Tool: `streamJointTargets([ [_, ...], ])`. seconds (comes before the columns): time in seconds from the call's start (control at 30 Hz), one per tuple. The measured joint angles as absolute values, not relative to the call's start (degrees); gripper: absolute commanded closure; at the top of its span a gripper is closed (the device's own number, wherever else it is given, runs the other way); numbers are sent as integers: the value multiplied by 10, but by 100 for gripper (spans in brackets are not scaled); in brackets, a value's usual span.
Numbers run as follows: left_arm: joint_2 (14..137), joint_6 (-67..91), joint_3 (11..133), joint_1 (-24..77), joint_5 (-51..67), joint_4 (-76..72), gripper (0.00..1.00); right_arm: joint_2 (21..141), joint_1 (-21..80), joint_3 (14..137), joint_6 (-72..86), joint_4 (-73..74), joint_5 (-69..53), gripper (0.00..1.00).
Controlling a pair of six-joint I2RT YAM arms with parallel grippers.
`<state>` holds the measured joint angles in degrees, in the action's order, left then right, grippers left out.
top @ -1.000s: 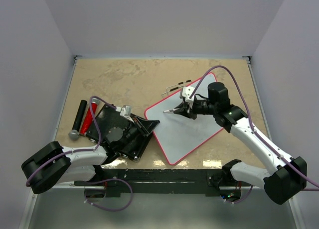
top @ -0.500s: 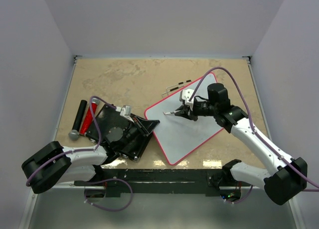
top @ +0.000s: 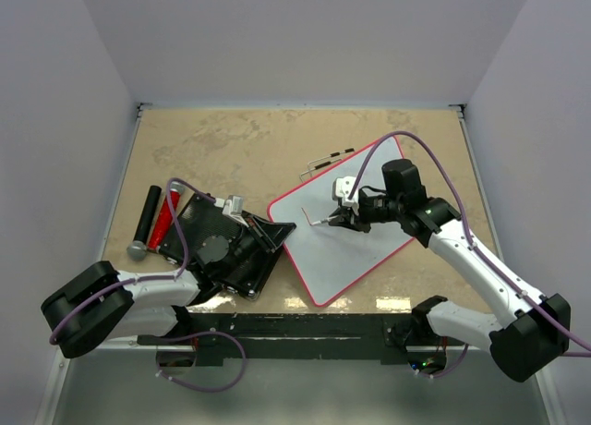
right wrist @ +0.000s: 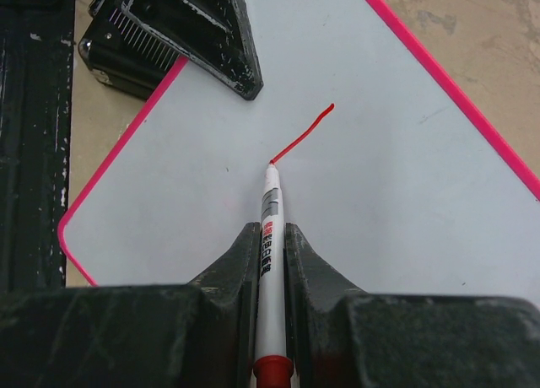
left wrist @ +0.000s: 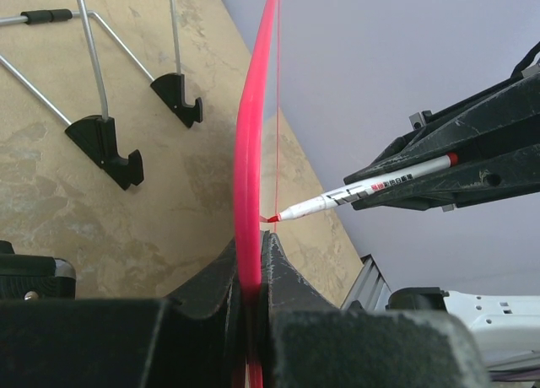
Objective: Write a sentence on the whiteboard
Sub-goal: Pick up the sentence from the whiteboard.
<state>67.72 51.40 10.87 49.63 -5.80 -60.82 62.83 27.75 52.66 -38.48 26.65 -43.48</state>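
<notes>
Only one short stroke of the sentence [right wrist: 302,135] is showing on the whiteboard [top: 343,249], so I think almost all the writing is waiting to be done. The right gripper [right wrist: 272,229] is squeezing a marker [right wrist: 270,194], its tip touching the whiteboard, while the left gripper [left wrist: 251,266] is pinching the whiteboard's left rim. The whiteboard is held up at a tilt above a beige mottled table [top: 212,139], with plain pale walls [top: 295,37] standing around it.

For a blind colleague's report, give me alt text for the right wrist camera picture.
The right tool grips a white marker, its red tip touching the whiteboard at the end of a short red stroke. The left tool clamps the board's red-rimmed edge at upper left.
</notes>
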Motion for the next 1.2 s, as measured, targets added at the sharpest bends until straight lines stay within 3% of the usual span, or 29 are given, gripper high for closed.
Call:
streamJointTargets([
  [0.83, 686, 519, 109, 496, -58, -617, 100, 632, 279, 535, -289, 175, -375, 100],
  [1.2, 689, 515, 109, 496, -57, -623, 100, 631, 278, 535, -342, 209, -413, 100],
])
